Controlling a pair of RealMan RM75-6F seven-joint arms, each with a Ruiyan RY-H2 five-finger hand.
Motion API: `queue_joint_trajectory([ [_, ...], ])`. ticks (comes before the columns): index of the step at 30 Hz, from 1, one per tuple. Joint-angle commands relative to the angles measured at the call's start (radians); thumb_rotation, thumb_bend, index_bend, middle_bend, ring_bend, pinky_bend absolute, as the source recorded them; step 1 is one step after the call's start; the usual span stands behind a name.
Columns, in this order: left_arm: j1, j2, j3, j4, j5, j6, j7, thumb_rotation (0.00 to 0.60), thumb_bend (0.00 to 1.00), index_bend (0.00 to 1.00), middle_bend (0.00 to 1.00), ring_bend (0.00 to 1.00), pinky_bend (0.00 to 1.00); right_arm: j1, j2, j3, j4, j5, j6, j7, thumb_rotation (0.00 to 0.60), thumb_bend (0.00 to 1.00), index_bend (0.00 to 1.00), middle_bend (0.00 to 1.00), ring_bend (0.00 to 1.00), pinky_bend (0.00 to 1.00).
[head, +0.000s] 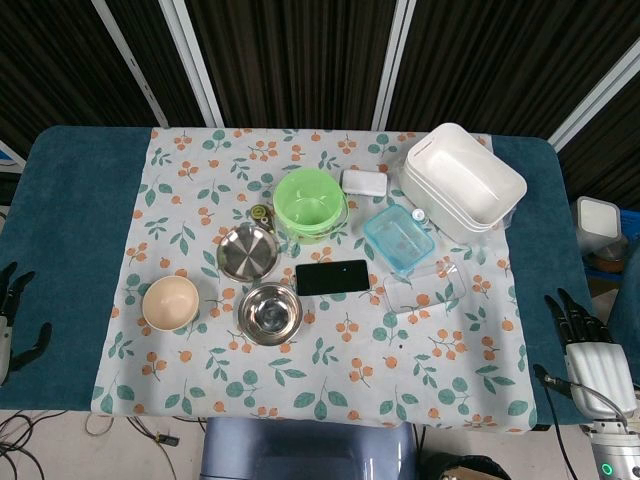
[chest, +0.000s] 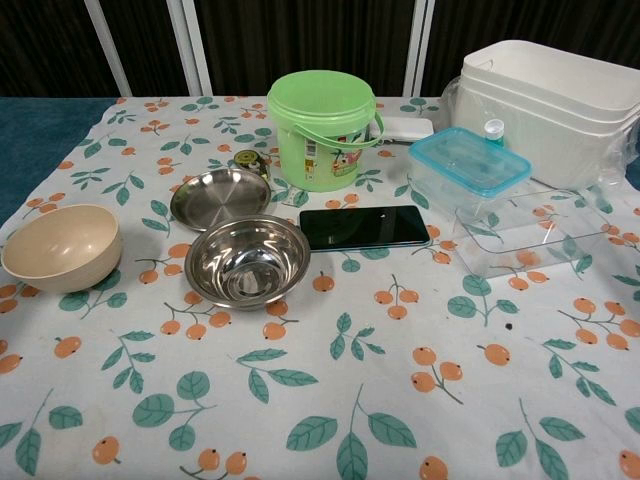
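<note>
Hands rest off the table, one at each side near its front corners. Left hand (head: 14, 312) sits beyond the left edge, fingers spread, holding nothing; nearest item is the beige bowl (head: 170, 302), well apart. Right hand (head: 585, 345) sits beyond the right edge, fingers extended and apart, holding nothing; nearest item is the clear container (head: 425, 287), well apart. Steel bowl (head: 269, 313) lies just beside the black phone (head: 333, 277). Green bucket (head: 310, 203) stands toward the rear edge at centre; white tubs (head: 462, 180) occupy the rear right corner.
</note>
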Motion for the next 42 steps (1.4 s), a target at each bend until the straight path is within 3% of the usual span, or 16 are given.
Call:
queue_joint_trajectory([
  [1,0.000,0.000,0.000,0.001,0.000,0.001,0.001,0.600,0.37,0.11,0.00,0.00,0.00,-0.001,0.000,0.000,0.000,-0.001,0.001,0.001,0.600,0.21,0.02,0.01,0.14,0.24],
  [25,0.004,-0.004,-0.002,0.005,-0.003,0.007,0.002,0.600,0.37,0.11,0.00,0.00,0.00,-0.013,0.018,-0.014,0.027,-0.011,0.002,0.068,0.600,0.21,0.02,0.01,0.14,0.24],
  [36,0.009,0.000,-0.006,-0.006,-0.012,0.011,-0.007,0.600,0.37,0.11,0.00,0.00,0.00,0.011,0.002,-0.022,0.030,-0.016,-0.045,0.070,0.600,0.20,0.05,0.01,0.14,0.24],
  [42,0.008,0.004,-0.006,-0.013,-0.018,0.004,-0.009,0.600,0.36,0.11,0.00,0.00,0.00,0.066,-0.027,-0.013,0.048,0.009,-0.146,0.072,0.600,0.21,0.07,0.01,0.14,0.24],
])
